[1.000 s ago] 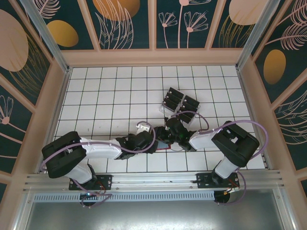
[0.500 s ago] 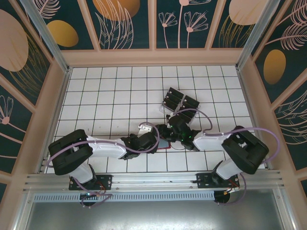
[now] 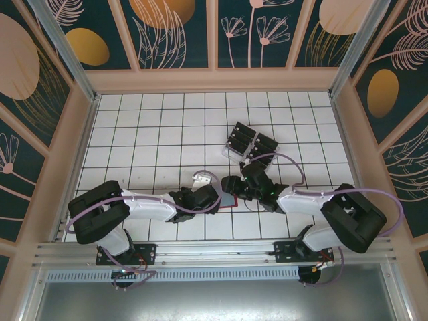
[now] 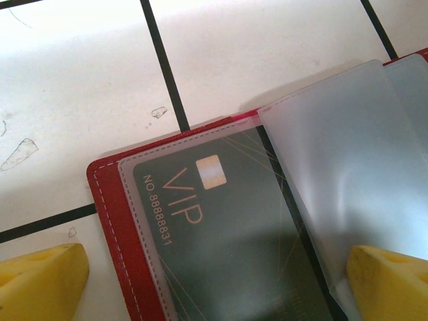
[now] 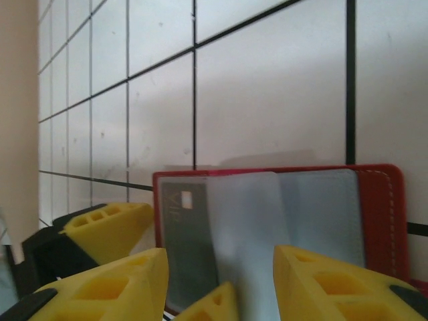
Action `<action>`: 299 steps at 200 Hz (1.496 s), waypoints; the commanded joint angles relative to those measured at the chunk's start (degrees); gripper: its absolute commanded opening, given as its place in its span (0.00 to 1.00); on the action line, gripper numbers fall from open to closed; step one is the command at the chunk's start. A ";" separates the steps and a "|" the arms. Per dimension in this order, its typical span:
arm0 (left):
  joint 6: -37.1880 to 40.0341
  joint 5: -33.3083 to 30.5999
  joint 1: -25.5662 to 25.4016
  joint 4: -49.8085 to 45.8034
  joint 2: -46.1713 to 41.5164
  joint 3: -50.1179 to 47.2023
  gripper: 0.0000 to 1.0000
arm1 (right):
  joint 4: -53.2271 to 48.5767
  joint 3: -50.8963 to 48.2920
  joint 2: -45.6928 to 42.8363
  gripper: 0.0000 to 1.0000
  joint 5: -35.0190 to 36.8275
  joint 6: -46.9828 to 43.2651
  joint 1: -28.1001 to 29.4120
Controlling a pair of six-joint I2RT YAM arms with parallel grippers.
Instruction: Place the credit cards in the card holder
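Note:
The red card holder [image 4: 110, 200] lies open on the white tiles, just in front of the arms [image 3: 229, 201]. One black credit card [image 4: 221, 234], printed VIP, sits inside its left clear pocket. A frosted sleeve [image 4: 348, 154] rises over the right half. My left gripper [image 4: 214, 287] is open, its yellow fingertips [image 4: 40, 281] straddling the holder's left side. My right gripper [image 5: 221, 261] is also open, with the frosted sleeve [image 5: 244, 227] between its fingers and low over the holder [image 5: 381, 207]. Several more black credit cards [image 3: 251, 142] stand in a rack farther back.
The clear slotted rack [image 3: 231, 152] with the cards stands just behind the two grippers. A wooden-framed wall [image 3: 214, 79] closes the tiled table at the back and sides. The two grippers [image 3: 215, 198] [image 3: 235, 189] nearly touch over the holder.
The right arm's elbow has swung out to the right and its gripper has shifted slightly right over the holder. The left arm edged to the right early on, then stayed still.

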 commanded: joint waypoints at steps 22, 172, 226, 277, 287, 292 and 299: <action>-0.86 -0.96 -0.07 -3.51 1.09 -1.53 0.98 | 1.37 -0.77 3.81 0.45 0.29 -2.12 0.03; -0.73 -1.09 -0.08 -3.30 0.74 -1.76 0.98 | 2.13 1.74 5.93 0.42 -2.84 -3.80 1.87; -0.69 -1.51 -0.08 -3.55 -0.33 -2.07 0.98 | 0.93 2.10 4.54 0.42 -2.26 -3.55 2.70; -3.99 -5.07 -0.08 -4.26 -10.48 -5.33 0.98 | -0.80 4.04 4.75 0.43 -2.04 -3.31 3.90; -5.39 -6.07 -0.01 -4.55 -13.56 -6.55 0.98 | -1.49 4.73 4.66 0.43 -1.76 -3.24 4.37; -6.09 -6.48 -0.06 -4.68 -14.99 -7.07 0.99 | -1.73 5.10 4.66 0.43 -1.66 -3.21 4.55; -7.02 -7.15 -0.08 -5.00 -17.17 -7.84 0.99 | -1.95 5.57 4.89 0.43 -1.60 -3.12 4.84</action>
